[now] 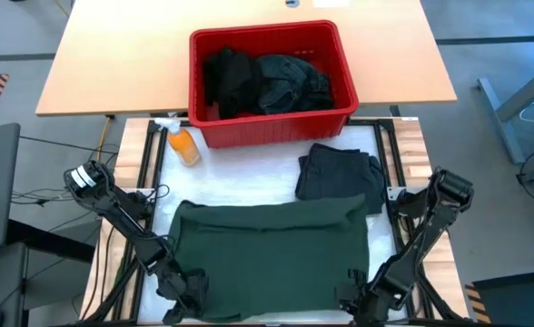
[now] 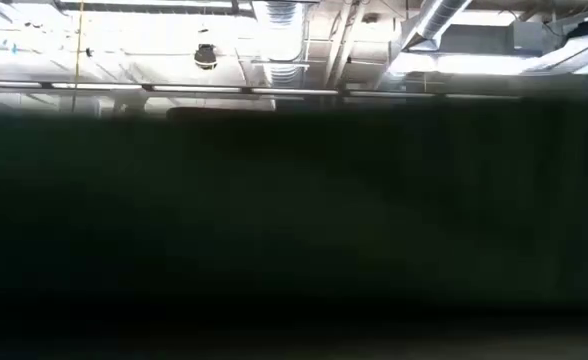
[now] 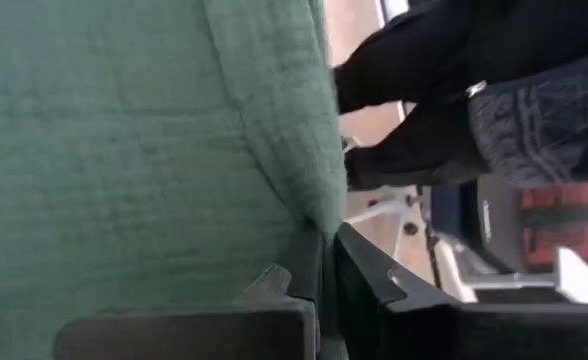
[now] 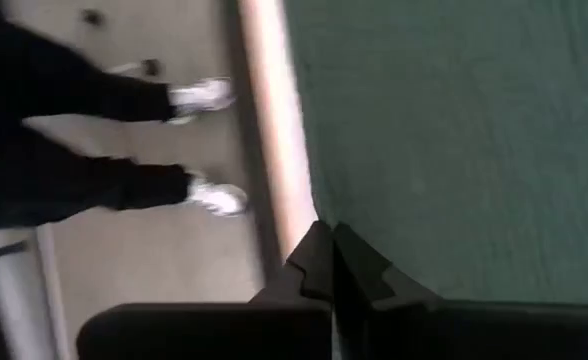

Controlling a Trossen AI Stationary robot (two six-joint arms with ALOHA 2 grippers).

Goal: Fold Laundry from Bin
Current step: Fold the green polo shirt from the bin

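Green shirt (image 1: pixel 271 259) near edge pinched by left claw (image 1: pixel 183 289), right claw (image 1: pixel 365 295)

Even, soft overhead light fills the high view, with only faint shadows under the red ribbed plastic crate (image 1: pixel 272 84) on the tan wooden counter (image 1: pixel 113 64). In the low view, blurred dark cloth (image 2: pixel 294 230) blacks out most of the frame; bright ceiling strip lights (image 2: pixel 164 45) glare along the top. Both wrist views are soft and motion-blurred.
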